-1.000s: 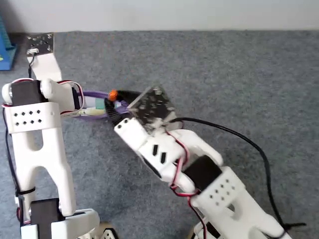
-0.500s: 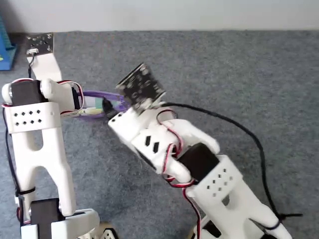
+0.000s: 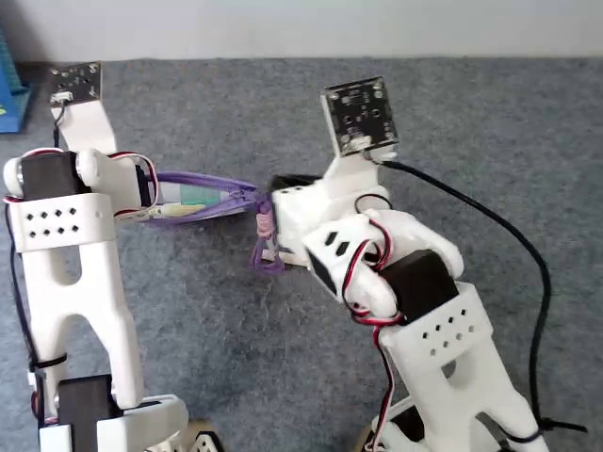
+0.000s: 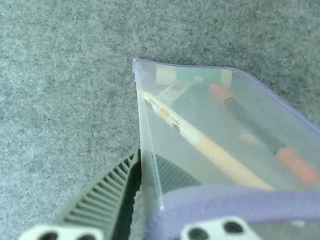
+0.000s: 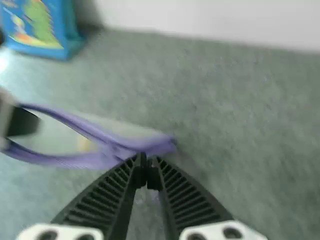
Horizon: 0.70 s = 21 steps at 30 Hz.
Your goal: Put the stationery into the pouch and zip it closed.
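- Pouch [image 3: 203, 198] was held lengthwise between the arms above the worktop [image 3: 471, 141].
- Left hand [image 4: 142, 175] clamped one end; right hand [image 5: 146, 165] was shut and empty near the other.
- Right hand had travelled along it, away from the left hand.

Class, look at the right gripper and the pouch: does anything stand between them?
Nothing visible does. The right gripper is shut and empty, close to the zip end of the purple pouch, with grey carpet around them.

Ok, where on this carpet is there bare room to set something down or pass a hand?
Bare carpet lies right of the black cable, along the back wall beyond the pouch, and in front between the left arm and right arm. Crowded where the pouch spans them.
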### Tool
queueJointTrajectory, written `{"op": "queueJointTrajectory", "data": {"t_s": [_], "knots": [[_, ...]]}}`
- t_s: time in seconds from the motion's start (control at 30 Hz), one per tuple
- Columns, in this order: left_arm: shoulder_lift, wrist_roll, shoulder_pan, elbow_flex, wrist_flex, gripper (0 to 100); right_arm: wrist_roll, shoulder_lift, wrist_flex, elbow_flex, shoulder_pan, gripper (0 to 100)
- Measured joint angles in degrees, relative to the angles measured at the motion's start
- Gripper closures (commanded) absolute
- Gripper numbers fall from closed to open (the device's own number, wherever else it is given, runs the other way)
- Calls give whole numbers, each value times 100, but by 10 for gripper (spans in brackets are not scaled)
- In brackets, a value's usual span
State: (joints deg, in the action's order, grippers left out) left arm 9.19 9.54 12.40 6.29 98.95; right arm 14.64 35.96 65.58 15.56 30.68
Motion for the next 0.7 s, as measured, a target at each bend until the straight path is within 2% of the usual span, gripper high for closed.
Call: {"op": "queueJointTrajectory", "data": {"t_s": [0.1,0.33,0.53,0.6,0.7], "knots": [[0,0,211,0,0,989,-97,0,97,387,-396,991],[0,0,624,0,0,989,-1108,-44,97,1644,-633,978],[0,0,633,0,0,989,-1354,-1011,97,1776,-624,747],[0,0,633,0,0,989,-1363,-1407,97,1776,-615,712],[0,0,633,0,0,989,-1530,-2048,97,1574,-633,710]]}}
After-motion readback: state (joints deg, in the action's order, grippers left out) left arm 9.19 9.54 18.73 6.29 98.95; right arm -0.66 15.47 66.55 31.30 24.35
